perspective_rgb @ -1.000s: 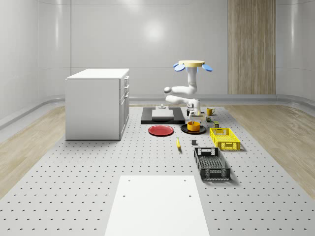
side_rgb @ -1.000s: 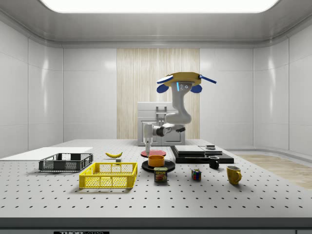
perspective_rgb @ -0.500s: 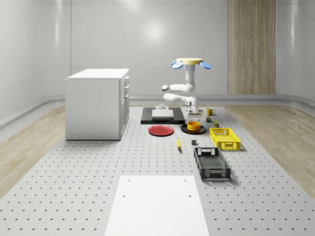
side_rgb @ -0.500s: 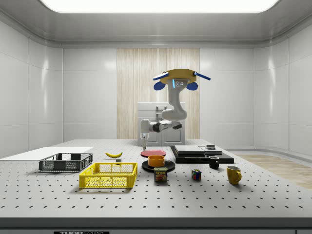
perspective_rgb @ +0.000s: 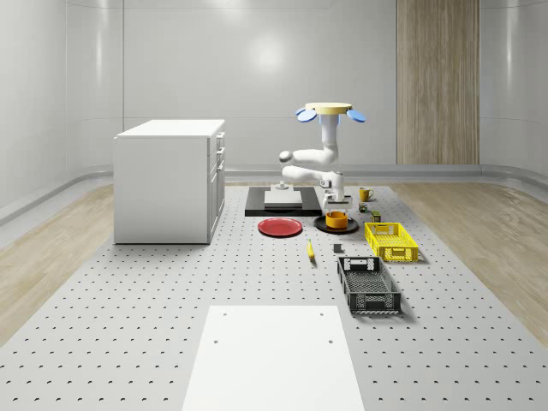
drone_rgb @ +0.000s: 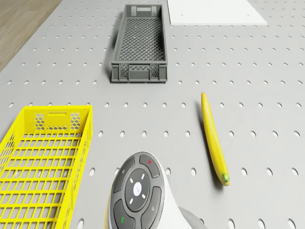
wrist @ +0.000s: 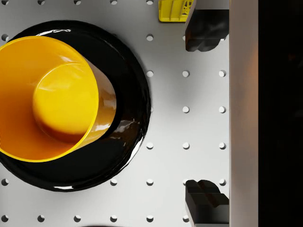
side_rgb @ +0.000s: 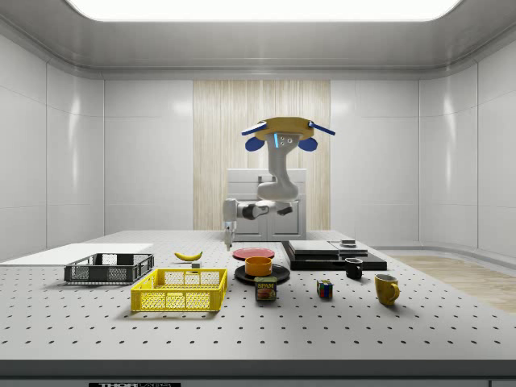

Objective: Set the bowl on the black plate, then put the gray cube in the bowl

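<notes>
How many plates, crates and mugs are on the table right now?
Plates: 2 (red plate, black plate)
Crates: 2 (yellow crate, gray crate)
Mugs: 2 (black mug, yellow mug)
Total: 6

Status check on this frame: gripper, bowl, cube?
Drone hovering; gripper open, empty, above table beside black plate. Orange bowl already on the plate, empty. Gray cube not made out.
</notes>
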You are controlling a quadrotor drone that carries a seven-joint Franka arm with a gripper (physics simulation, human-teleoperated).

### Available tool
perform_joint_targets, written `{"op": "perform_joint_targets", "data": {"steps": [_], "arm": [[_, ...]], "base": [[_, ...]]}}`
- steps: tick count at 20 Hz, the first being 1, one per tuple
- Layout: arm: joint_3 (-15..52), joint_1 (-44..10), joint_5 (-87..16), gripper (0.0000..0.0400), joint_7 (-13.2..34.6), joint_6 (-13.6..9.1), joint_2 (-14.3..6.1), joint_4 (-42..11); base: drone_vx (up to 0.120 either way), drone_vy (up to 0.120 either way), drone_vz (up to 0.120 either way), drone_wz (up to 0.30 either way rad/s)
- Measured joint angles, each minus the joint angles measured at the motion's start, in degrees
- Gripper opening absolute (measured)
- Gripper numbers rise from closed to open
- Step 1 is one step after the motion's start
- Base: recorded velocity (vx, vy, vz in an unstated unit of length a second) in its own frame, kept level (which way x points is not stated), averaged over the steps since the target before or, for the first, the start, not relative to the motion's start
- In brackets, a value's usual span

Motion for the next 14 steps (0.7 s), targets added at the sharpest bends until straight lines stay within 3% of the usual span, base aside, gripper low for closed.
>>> {"op": "perform_joint_targets", "data": {"steps": [3,14], "arm": [[-0.04,0.07,-0.06,0.0400,-0.06,-0.12,0.12,-0.01],[-0.16,0.32,-0.28,0.0400,-0.25,-0.52,0.54,-0.06]], "base": [[0.120,-0.067,0.000,0.000],[0.120,0.000,0.000,0.000]]}}
